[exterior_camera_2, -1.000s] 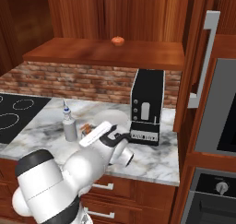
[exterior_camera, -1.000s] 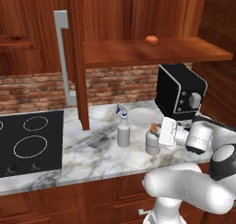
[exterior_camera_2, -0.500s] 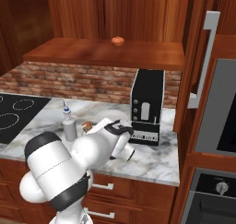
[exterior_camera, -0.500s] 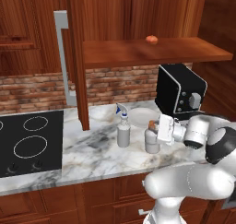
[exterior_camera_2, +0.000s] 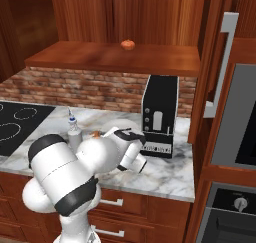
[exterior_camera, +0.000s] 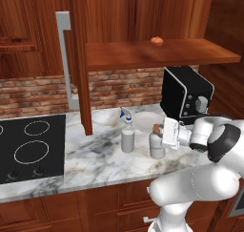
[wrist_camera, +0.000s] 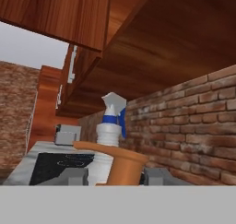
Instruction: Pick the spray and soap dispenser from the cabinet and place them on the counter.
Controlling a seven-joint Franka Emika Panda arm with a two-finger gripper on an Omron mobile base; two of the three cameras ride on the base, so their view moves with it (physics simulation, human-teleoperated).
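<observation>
Fingers (wrist_camera: 114, 176) narrowly spread, closed on the soap dispenser (exterior_camera: 157, 144), one on either side of its orange pump; dispenser stands upright on the marble counter (exterior_camera: 97, 158). Spray (exterior_camera: 127, 135) upright just beside it, toward the cooktop (exterior_camera: 29, 147). Behind: white plate (exterior_camera: 145, 121), black coffee machine (exterior_camera: 186, 95). Above: cabinet (exterior_camera: 157, 54) shelf, small orange fruit (exterior_camera: 157, 41).

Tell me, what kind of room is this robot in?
It looks like a kitchen, a computer-drawn one. There is a black cooktop set into a marble counter, a brick wall behind it, dark wooden cabinets above, and an oven built into the wall.
</observation>
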